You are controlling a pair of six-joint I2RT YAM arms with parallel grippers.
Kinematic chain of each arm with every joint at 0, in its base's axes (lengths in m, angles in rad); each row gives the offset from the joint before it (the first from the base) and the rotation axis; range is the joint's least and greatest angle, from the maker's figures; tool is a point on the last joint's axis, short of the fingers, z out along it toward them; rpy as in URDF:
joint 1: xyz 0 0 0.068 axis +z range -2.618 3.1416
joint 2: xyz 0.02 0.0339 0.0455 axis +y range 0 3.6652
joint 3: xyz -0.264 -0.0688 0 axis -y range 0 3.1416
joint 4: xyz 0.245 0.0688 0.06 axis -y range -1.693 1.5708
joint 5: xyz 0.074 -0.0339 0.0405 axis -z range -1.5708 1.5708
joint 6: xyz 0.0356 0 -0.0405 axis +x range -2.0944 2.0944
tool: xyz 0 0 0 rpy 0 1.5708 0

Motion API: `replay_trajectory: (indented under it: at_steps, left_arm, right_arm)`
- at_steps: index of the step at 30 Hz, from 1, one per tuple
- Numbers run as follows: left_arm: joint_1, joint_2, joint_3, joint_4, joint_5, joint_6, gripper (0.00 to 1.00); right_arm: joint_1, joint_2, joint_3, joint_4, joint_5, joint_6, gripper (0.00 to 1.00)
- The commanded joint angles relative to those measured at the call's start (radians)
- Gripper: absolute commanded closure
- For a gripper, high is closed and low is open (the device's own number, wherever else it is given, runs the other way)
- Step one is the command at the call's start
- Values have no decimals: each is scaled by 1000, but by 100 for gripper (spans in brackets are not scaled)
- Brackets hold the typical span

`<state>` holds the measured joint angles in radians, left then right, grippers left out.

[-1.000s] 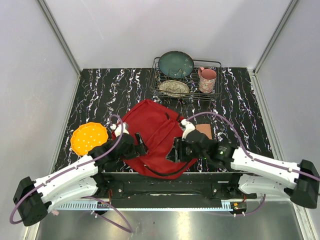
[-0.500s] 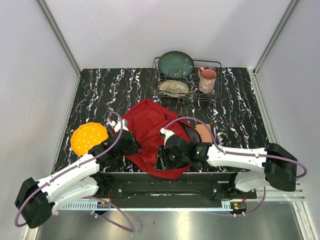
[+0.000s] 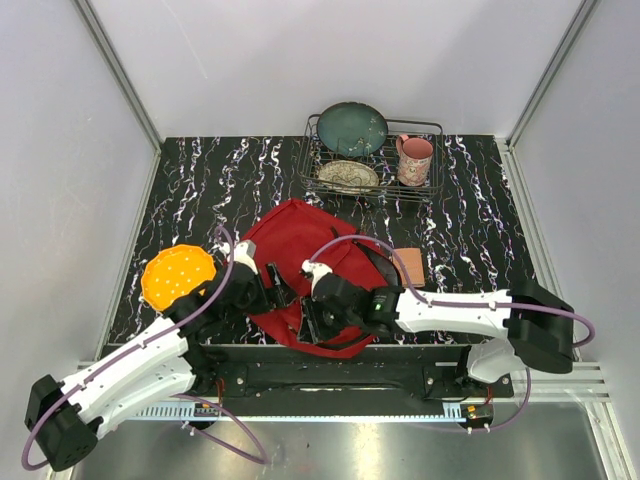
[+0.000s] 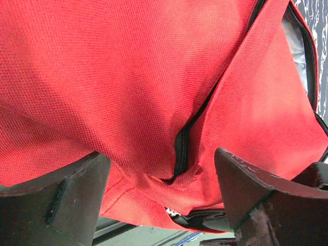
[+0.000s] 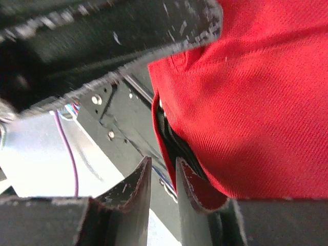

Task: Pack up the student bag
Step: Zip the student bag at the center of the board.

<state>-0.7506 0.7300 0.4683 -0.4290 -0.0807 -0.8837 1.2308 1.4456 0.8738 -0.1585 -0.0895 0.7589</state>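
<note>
**Presently: student bag at the near table edge, both grippers at its hem**

Top external view. The student bag [image 3: 300, 250] is seen lying flat on the marbled black table [image 3: 210, 180], near the middle of the front edge, between the two arms. The left gripper [image 3: 281, 291] is placed at the bag's near-left border, and the right gripper [image 3: 311, 324] at its near edge, just beside the left one. An orange disc [image 3: 178, 277] is noted left of the bag, apart from it. A brown flat item [image 3: 409, 266] is found just beside the bag's right side. At the far side a wire rack [image 3: 306, 160] is seen, with a green plate [image 3: 352, 128] and a patterned plate [image 3: 348, 176] in it and a pink mug [image 3: 414, 160] at its right end.

Left wrist view. The fingers [image 4: 56, 205] are seen spread wide, with nothing pinched between them. Red fabric fills the frame beyond them, and a black zipper [image 4: 180, 146] is seen running down into a puckered fold between the two fingers. A pale lining [image 4: 294, 36] is visible at the upper right.

Right wrist view. The fingers [image 5: 130, 187] are drawn close, with only a slim gap left between them. The bag's hem is seen lying against one finger; whether it is gripped cannot be told. A dark base frame [image 5: 110, 115] and a purple cable [image 5: 69, 148] are seen behind. The blurred dark shape across the top is most likely a finger of the left gripper.
</note>
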Motion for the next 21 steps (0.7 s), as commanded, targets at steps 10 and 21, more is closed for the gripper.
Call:
replay_trajectory:
  at_steps: [10,21]
  left_arm:
    - [-1,-116,-62,-48,61,-75,12]
    - [-1,-199,-36,-281,-51,-187,12]
  right_arm:
    - [65,65,62,7,59,-21,70]
    - [90,25,19,45,-58,-23,92]
